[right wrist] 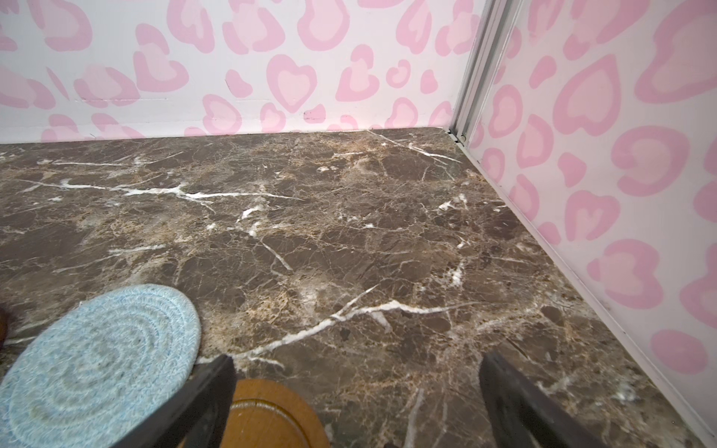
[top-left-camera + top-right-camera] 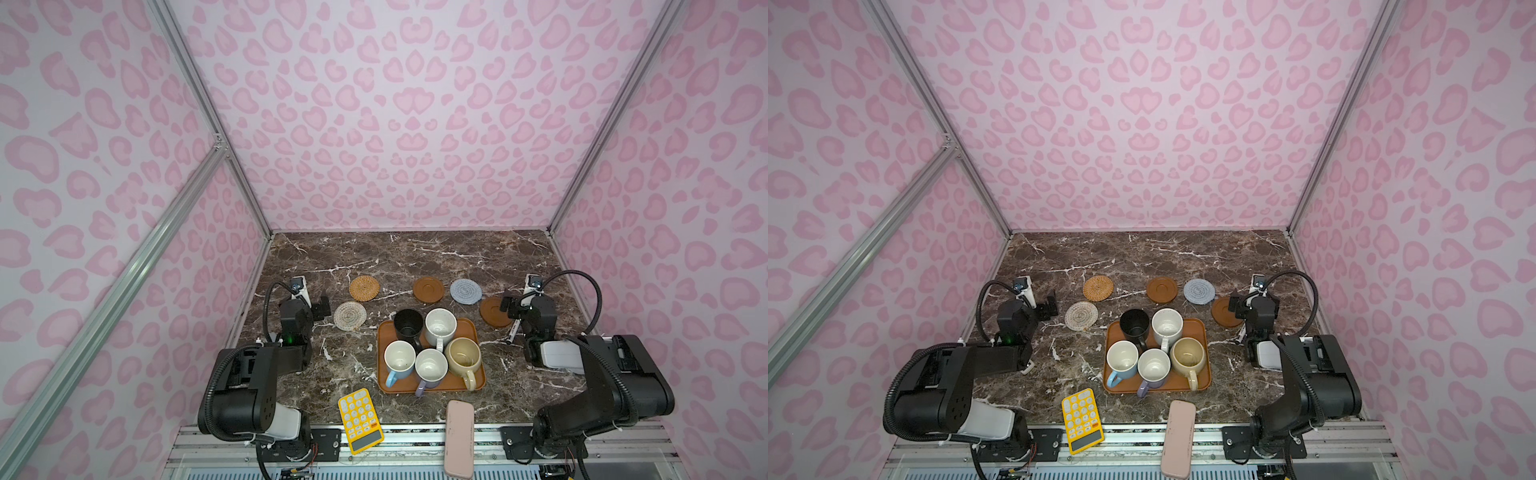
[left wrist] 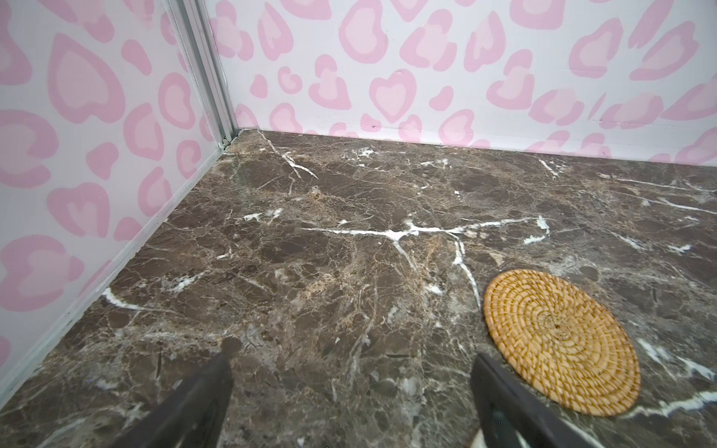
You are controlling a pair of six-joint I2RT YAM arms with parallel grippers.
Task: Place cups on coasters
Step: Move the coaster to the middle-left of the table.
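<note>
Nothing is placed yet: five handled ceramic mugs crowd the orange-brown rectangular tray, and five round coasters lie bare on the marble worktop around its far end. Your left gripper and right gripper hold their fingers wide apart, empty. Next, I judge, you reach for one mug's rim.

Five cups on the tray, five coasters in an arc behind it, calculator and case before it.

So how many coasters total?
5: tan rattan coaster back left; cream woven coaster before it; brown wooden coaster behind the tray; grey-blue crocheted coaster beside that; second wooden coaster by right hand.
</note>
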